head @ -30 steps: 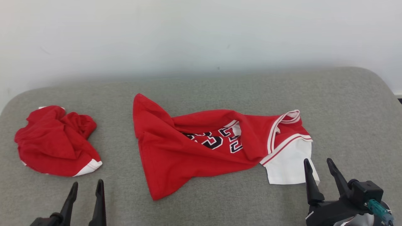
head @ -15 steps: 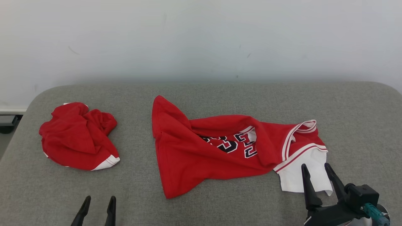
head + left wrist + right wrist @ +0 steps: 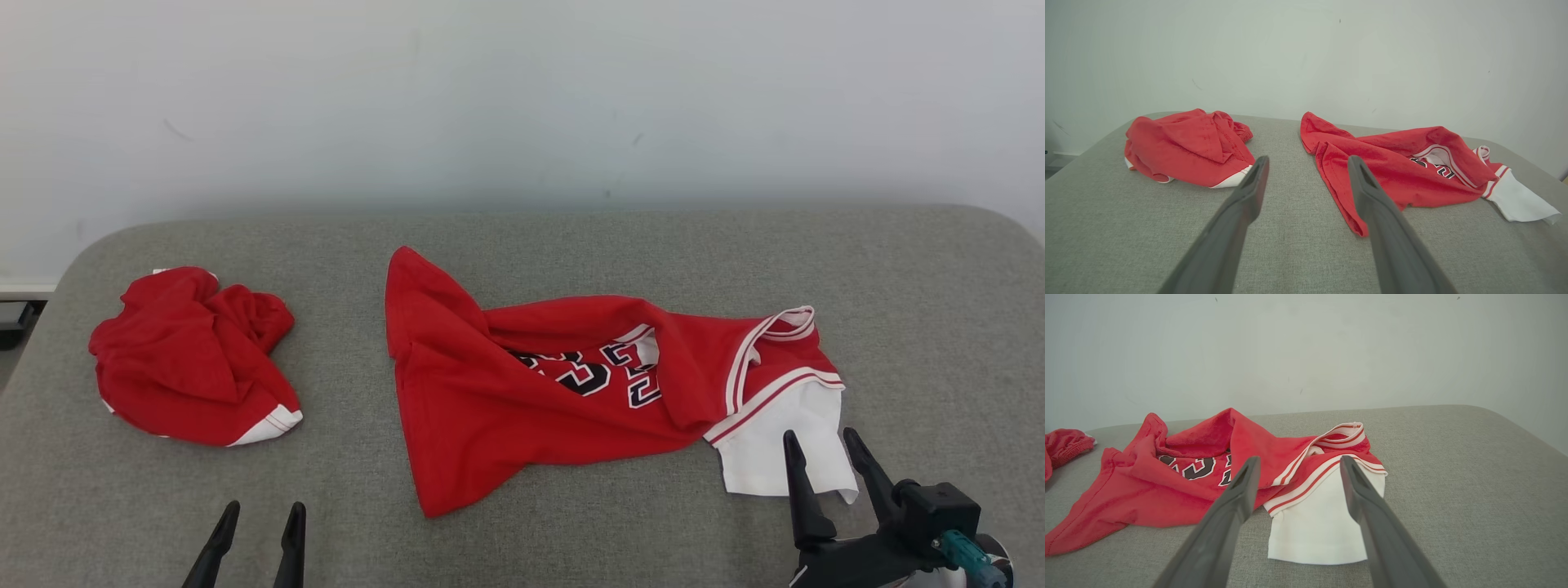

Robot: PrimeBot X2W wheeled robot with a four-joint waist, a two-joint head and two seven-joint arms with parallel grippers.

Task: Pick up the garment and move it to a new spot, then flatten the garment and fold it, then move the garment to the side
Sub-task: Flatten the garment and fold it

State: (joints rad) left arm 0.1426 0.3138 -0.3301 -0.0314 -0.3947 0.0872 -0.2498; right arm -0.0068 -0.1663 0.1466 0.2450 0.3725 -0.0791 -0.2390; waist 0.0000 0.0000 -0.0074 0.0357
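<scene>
Lying loosely across the middle of the grey fabric-covered padded surface (image 3: 571,539), the red sports jersey with dark numerals and white-striped trim (image 3: 490,408) is rumpled and twisted, its body bunched over the numerals. Its white sleeve (image 3: 775,449) trails toward the robot's right. The right gripper (image 3: 820,437) hangs just short of that sleeve with its jaws spread wide and nothing between them; the right wrist view frames the white sleeve (image 3: 1318,522) between the two fingers. The left gripper (image 3: 263,510) is low at the near edge, also released and empty, well apart from the jersey. A second crumpled red garment with white trim (image 3: 192,359) sits in a heap at the far left. Judging by this, the task looks barely begun: nothing is lifted, and the pick-up, flattening, folding and setting aside all appear left to do, with the sleeve end the likely first grasp
</scene>
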